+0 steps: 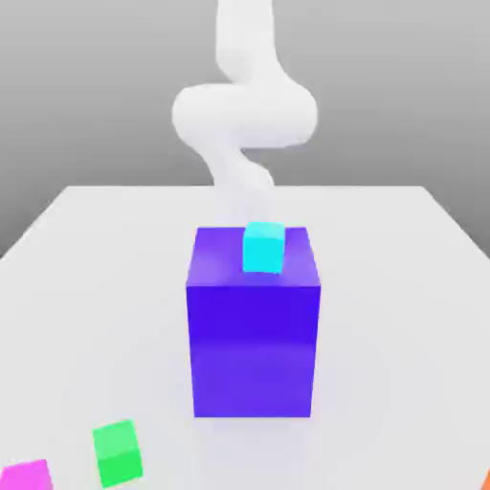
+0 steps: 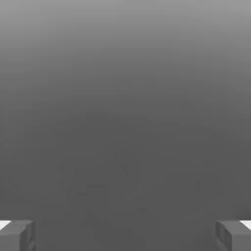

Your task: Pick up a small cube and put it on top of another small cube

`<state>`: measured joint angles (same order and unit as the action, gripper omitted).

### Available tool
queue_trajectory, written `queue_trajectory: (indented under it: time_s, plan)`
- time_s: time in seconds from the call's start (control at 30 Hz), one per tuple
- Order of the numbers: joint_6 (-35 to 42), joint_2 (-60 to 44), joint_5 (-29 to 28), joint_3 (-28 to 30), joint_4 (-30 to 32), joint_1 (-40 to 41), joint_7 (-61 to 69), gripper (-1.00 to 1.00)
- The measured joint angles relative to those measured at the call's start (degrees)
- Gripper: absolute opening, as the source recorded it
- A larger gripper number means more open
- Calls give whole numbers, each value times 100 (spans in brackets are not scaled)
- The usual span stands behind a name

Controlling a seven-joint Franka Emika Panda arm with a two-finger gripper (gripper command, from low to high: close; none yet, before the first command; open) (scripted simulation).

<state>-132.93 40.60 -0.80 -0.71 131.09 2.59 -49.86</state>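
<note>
My claw (image 2: 125, 235) stands wide apart, nothing between its fingers (image 2: 17, 235). A cyan cube (image 1: 263, 246) sits atop the large blue block (image 1: 254, 335), toward its near edge, possibly tilted slightly. On the white surface (image 1: 402, 316), near left: a green cube (image 1: 118, 453) and a magenta cube (image 1: 27, 476).

The arm (image 1: 244, 110) is plain white all over, built of smooth, rounded, tube-like segments that swell into bulbous joints, with no markings, cables or screws to be made out. In the hand view, the claw (image 2: 125, 235) has two blocky grey fingers (image 2: 17, 236) with squared ends, each carrying a small white patch at its outer upper corner.
</note>
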Motion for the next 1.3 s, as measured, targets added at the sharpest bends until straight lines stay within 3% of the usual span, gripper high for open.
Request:
queue_trajectory:
  time_s: [0.33,0.63,1.03,1.17,1.2,1.3]
  plan:
    - [-463,-2114,-364,-163,-279,922,-1655,0]
    - [-882,-3982,-520,64,-524,1463,-3007,0]
    - [-1469,-6429,214,356,-839,1985,-4163,0]
    - [-2006,-7258,365,316,-1011,2076,-4188,0]
    - [-2124,-7415,378,306,-1046,2085,-4183,-100]
    - [-2127,-7415,378,305,-1046,2085,-4182,-100]
